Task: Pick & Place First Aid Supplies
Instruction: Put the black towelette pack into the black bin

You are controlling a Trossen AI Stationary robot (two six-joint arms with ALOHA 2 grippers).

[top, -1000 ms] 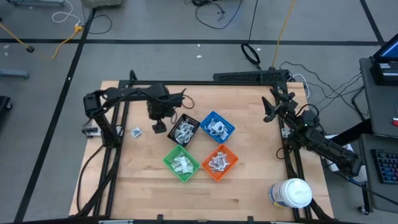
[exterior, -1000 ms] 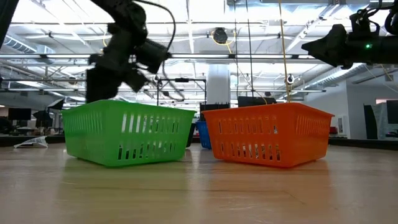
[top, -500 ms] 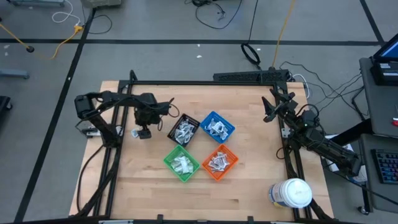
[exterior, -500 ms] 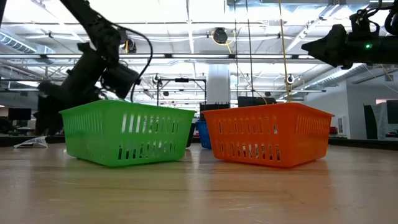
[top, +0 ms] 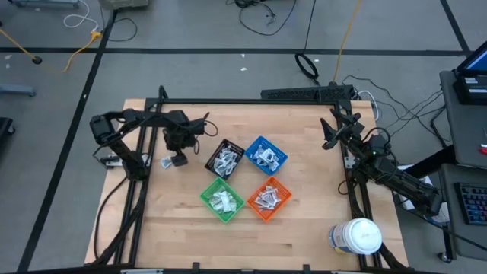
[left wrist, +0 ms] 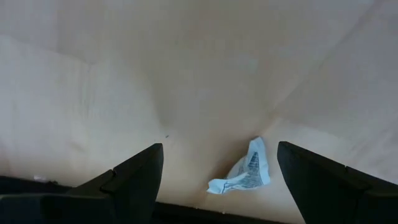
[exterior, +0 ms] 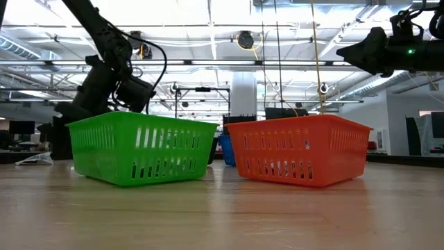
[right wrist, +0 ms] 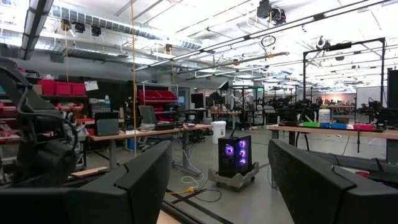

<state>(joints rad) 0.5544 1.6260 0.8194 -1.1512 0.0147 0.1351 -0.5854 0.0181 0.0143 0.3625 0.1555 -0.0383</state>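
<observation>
Swinging away from the black bin, the left gripper is now hovering over the last loose packet, at 9 o'clock of the bins. Jaws are spread wide and empty, straddling that packet on the table. Likely the final pick. The right gripper is waiting at 3 o'clock, open, holding nothing.

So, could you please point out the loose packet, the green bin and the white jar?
loose packet (left wrist: 245, 174): left wrist view, middle of the crumpled wrapper.
green bin (exterior: 142, 149): low view, its slotted front wall.
white jar (top: 358, 236): high view, its round top.
</observation>
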